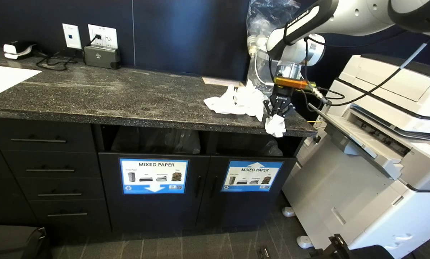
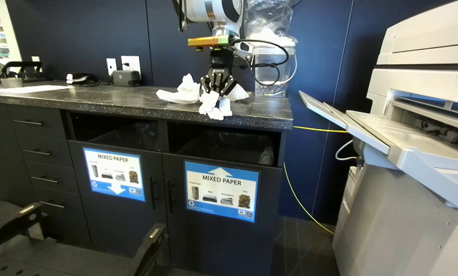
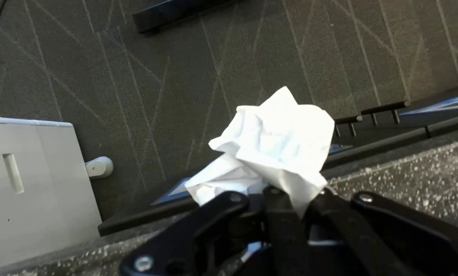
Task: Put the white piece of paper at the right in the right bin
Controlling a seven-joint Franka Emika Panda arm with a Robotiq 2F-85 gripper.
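We saw the gripper point(image 1: 278, 112) with its jaws clenched on the white piece of paper point(image 1: 275, 126), whose crumpled folds bulged out below them. In both exterior views it showed across the front edge of the counter point(image 1: 146, 95), higher than the mouth of the right bin point(image 2: 229, 147), while a larger crumpled paper heap point(image 1: 245, 103) lay on the counter near it. In the wrist view we had the floor point(image 3: 175, 96) beyond it.

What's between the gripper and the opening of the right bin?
In an exterior view, going down from the closed gripper to the right bin: the crumpled white paper it grips, then the counter's front edge.
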